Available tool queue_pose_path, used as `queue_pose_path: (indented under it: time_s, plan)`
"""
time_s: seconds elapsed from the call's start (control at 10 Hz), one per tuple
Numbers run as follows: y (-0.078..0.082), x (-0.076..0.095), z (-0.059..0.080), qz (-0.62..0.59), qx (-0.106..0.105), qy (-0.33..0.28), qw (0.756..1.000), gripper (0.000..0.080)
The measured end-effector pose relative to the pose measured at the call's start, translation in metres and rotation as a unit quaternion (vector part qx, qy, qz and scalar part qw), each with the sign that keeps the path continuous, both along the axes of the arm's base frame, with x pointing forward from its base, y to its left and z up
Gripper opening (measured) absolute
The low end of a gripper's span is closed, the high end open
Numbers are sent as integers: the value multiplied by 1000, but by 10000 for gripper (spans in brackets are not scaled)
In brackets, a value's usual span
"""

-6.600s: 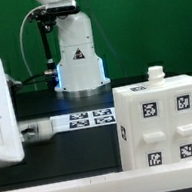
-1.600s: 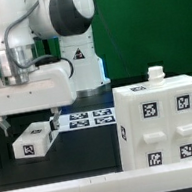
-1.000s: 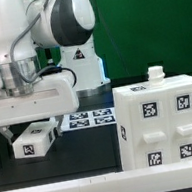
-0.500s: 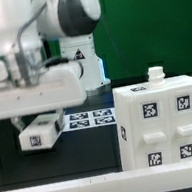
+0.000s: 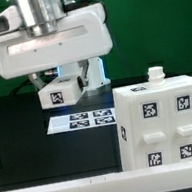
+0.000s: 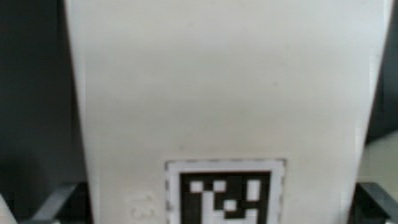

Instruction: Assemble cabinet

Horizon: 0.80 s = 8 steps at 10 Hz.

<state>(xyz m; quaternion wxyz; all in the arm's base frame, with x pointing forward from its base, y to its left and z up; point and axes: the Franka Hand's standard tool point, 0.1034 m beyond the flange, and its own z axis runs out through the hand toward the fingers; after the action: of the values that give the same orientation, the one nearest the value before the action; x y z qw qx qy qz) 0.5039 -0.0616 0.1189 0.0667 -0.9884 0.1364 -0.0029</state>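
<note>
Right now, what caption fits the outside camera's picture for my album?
Robot gripper holds a white tagged panel in the air above the marker board, beside the big white cabinet box.

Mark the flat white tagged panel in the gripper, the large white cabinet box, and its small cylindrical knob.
flat white tagged panel (image 5: pixel 61 92): exterior view, tagged face
large white cabinet box (image 5: pixel 165 120): exterior view, front face
small cylindrical knob (image 5: pixel 156 72): exterior view, its side

The exterior view looks level across the table (image 5: pixel 21 147) from its front edge, facing the robot's base. The wrist view looks along the gripper, very close to the held panel (image 6: pixel 222 100), which both views share (image 5: pixel 63 91)
</note>
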Motion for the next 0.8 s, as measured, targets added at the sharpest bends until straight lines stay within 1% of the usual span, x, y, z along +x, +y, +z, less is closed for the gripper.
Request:
queue_pose_path:
  time_s: [0.3,0.4,0.5,0.6,0.7,0.8]
  plan:
    - [0,0,0,1,0,0,1000,557]
    - [6,9,12,19,-7,18,1000,557]
    - [16,31,37,38,-9,23,999,557]
    - [27,50,60,35,-4,21,999,557]
    - [30,56,66,34,-3,16,999,557]
    - [29,54,63,33,-3,20,999,557]
